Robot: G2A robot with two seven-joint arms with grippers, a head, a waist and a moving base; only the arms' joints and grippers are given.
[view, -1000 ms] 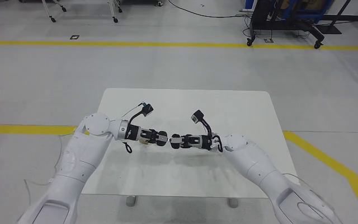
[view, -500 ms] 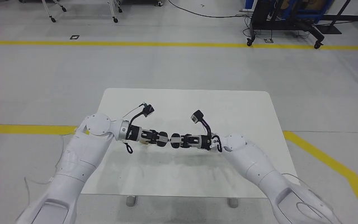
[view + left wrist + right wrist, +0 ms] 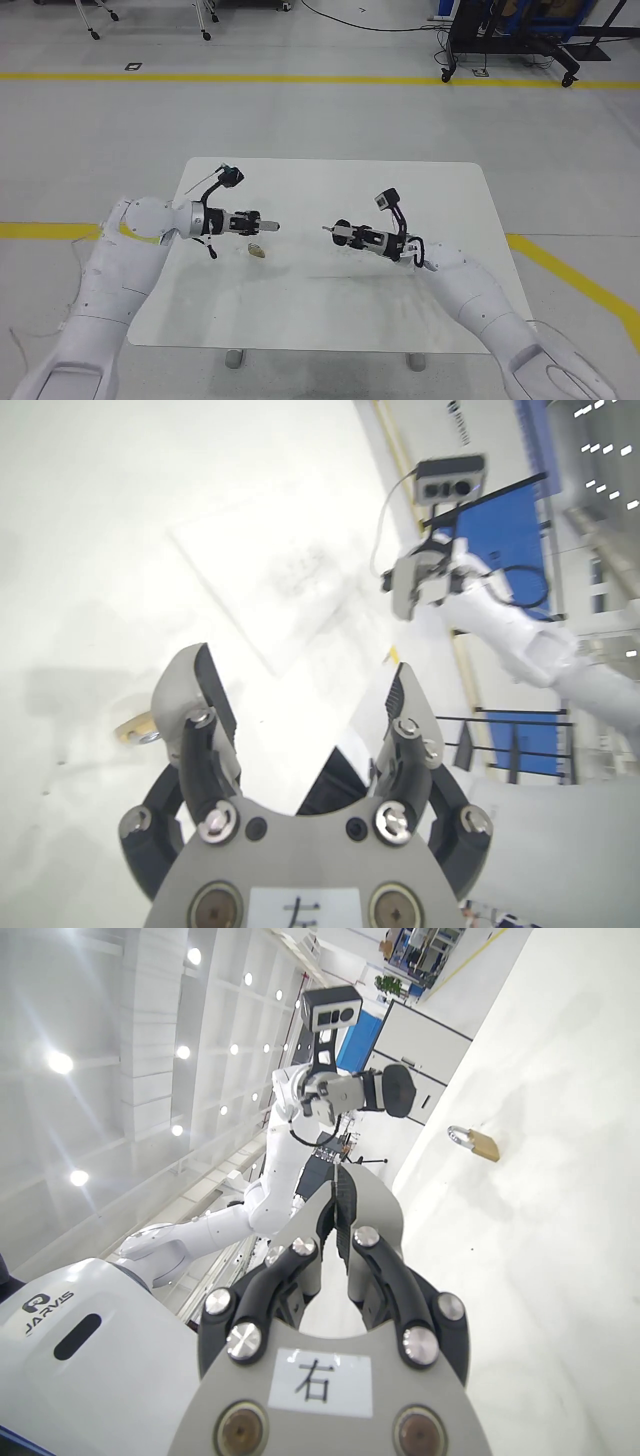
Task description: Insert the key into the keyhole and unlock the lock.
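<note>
lock (image 3: pixel 257 251): small, with a gold body and a silver loop (image 3: pixel 456 1133); lies flat on the white table (image 3: pixel 420 190), apart from both claws.
lock's place: on the left half of the table, about halfway from front to back; just beside the left claw's tip, a bit closer to the robot; well apart from the right claw.
loop: sticks out of one end of the gold body; looks clicked shut.
left claw (image 3: pixel 300 660): spread wide, with nothing between the two fingers; hangs over the table, tip pointing across at the right arm; in the left wrist view, hides part of the lock behind one finger (image 3: pixel 212 695).
right claw (image 3: pixel 336 1175): pressed together; points across the table at the left claw; shows a thin bit (image 3: pixel 324 229) at the tip in the top view, too tiny to call the key for sure.
space between claws: bare white table, with the lock off to the left claw's side.
floor: grey, with yellow lines (image 3: pixel 300 77) beyond and beside the table.
far back: a dark cart (image 3: pixel 510 35) on wheels.
</note>
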